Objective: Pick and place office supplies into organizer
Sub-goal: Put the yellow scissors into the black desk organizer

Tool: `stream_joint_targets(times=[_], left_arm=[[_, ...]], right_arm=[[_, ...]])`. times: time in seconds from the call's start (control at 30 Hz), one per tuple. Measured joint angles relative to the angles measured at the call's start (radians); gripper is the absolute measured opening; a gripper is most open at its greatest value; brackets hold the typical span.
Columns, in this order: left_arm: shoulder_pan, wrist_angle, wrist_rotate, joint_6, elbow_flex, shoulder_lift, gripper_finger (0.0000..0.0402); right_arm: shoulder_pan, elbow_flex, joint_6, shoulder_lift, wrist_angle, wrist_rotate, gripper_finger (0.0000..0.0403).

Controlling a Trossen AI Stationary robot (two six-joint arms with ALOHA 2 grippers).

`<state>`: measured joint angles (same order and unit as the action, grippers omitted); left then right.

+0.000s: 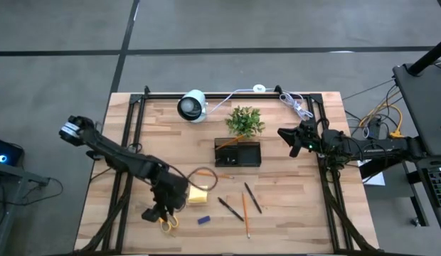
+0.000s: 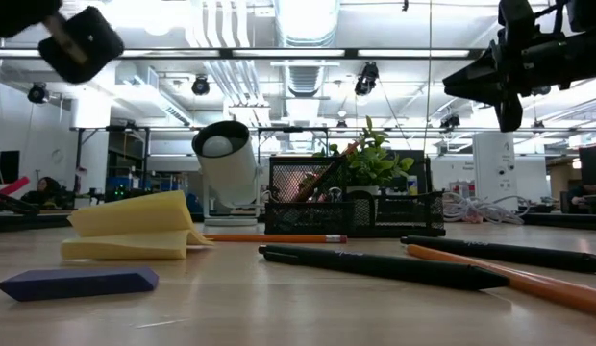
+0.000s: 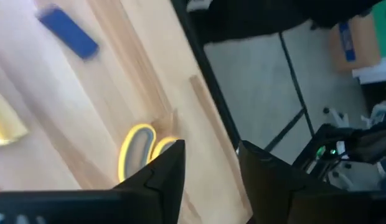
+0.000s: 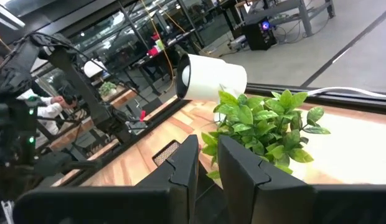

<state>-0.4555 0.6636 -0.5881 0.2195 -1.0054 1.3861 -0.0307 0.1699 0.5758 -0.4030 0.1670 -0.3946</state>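
Pale plank tabletop (image 1: 291, 206), black frame rails, open workshop w/ ceiling lights behind. Left pincer (image 1: 158, 212), lower left of high view, fingers spread w/ a clear gap, empty, over the yellow-handled scissors (image 3: 138, 149). Scissors: light, stiff, lying flat, slick loops; best pinched across the handles, I'd judge. Sticky-note pad (image 1: 198, 195) just beside, blue block (image 1: 203, 220), pens beyond. Organizer (image 1: 237, 153) at centre by plant. Right pincer (image 1: 295, 139) near plant, fingers near together, empty.
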Motion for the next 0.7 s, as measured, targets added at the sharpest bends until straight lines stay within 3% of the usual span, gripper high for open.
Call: stream_joint_targets(times=[0.23, 0.47, 0.7], left_arm=[[-0.052, 0.018, 0.016, -0.014, -0.027, 0.135, 0.0159], [-0.093, 0.065, 0.253, 0.003, -0.035, 0.180, 0.0160], [-0.175, 0.050, 0.300, -0.043, -0.035, 0.179, 0.0160]], right_arm=[[0.000, 0.000, 0.000, 0.000, -0.004, 0.000, 0.0052], [0.000, 0.000, 0.000, 0.000, -0.007, 0.000, 0.0052], [0.000, 0.000, 0.000, 0.001, -0.038, 0.000, 0.0052]])
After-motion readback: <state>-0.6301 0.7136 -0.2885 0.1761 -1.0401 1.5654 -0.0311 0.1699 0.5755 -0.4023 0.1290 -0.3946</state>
